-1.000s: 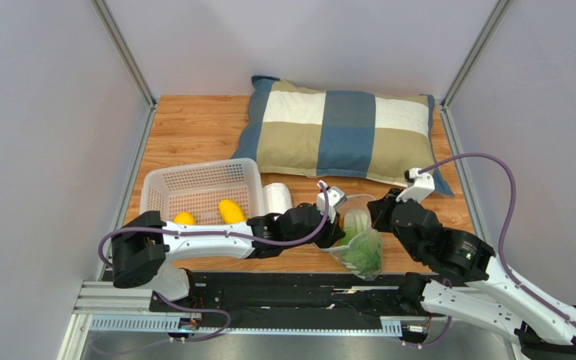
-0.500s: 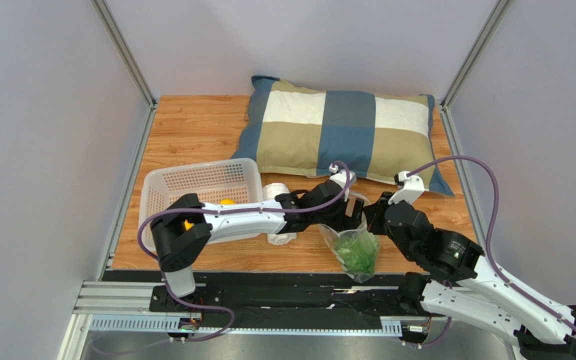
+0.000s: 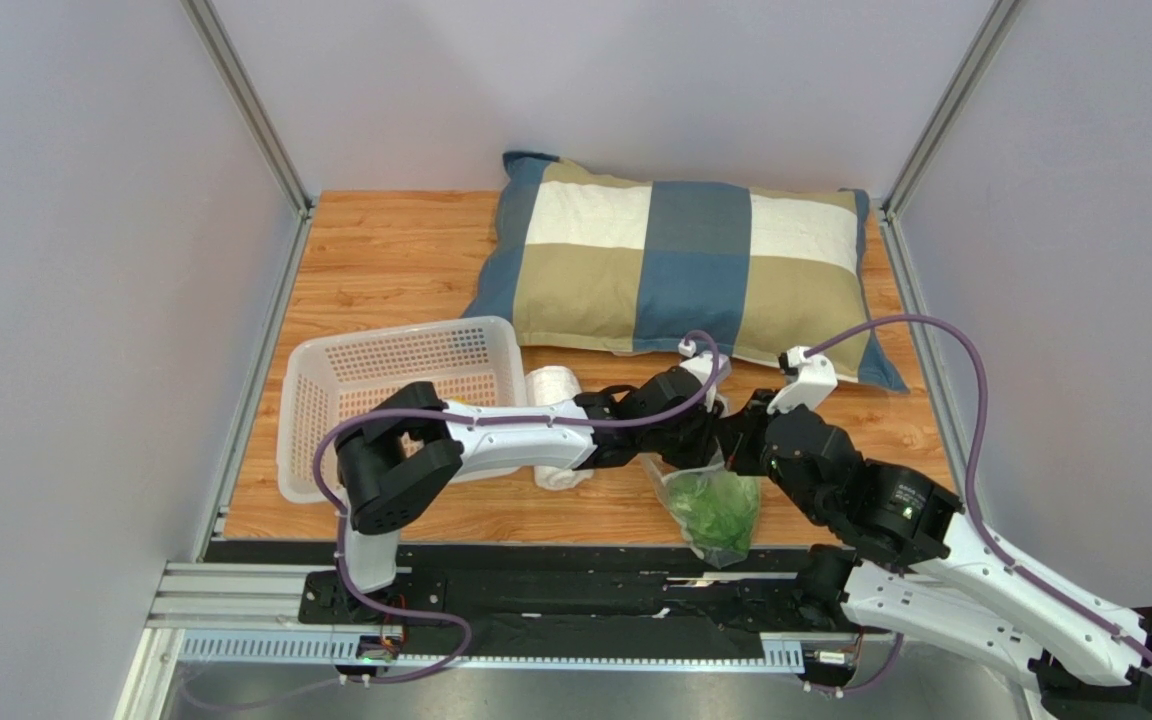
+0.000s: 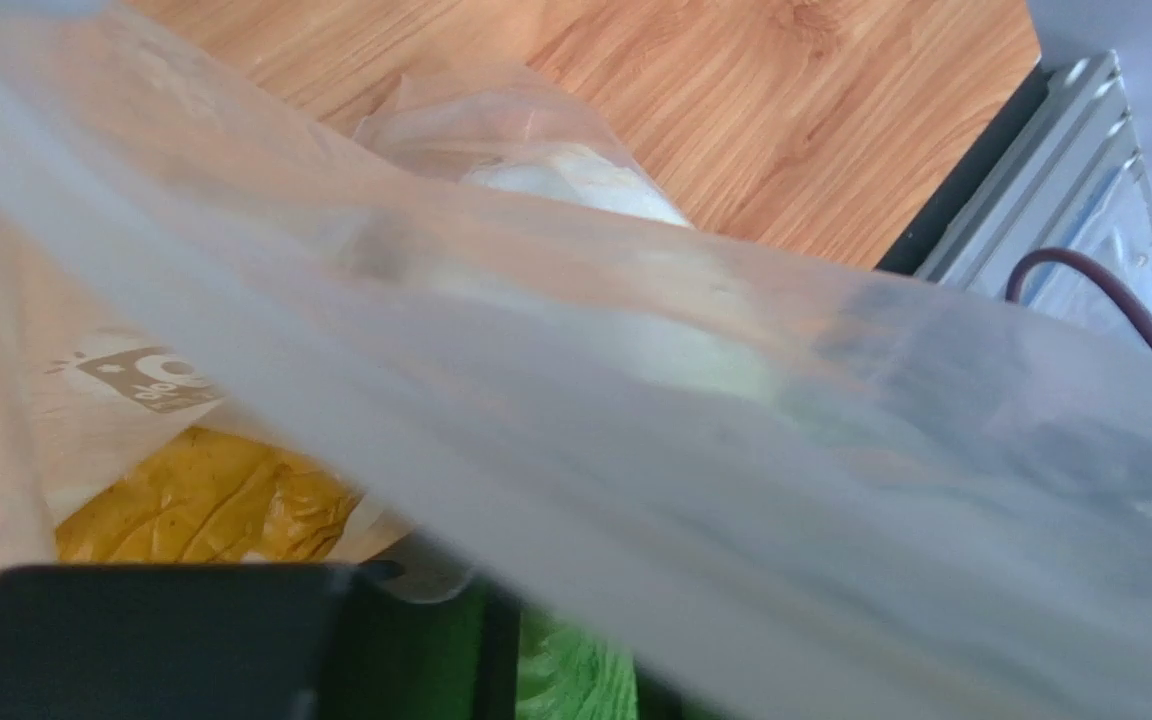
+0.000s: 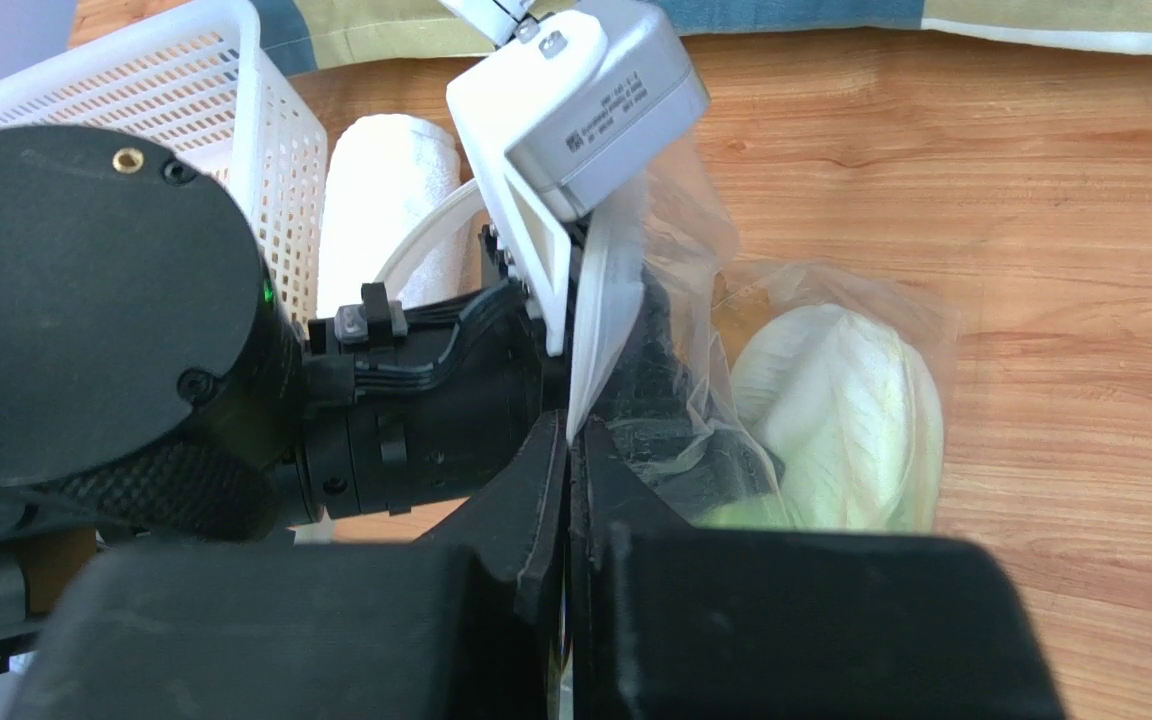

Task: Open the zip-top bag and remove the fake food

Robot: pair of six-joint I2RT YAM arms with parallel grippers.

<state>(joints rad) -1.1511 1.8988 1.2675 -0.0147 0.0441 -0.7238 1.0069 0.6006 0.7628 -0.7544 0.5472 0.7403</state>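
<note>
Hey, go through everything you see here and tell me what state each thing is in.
zip-top bag, mouth open, pinched at its rim
cabbage, inside the bag, not yet removed
right pincer, shut on the zip-top bag's rim
left pincer, at the bag's mouth, opening hidden by plastic
basket, upright
rolled towel, lying beside the basket
pillow, lying flat

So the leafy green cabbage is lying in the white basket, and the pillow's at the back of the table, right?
Not quite: the cabbage is inside the zip-top bag, not in the white basket, as the right wrist view shows through the plastic. The pillow is at the back of the table.
</note>
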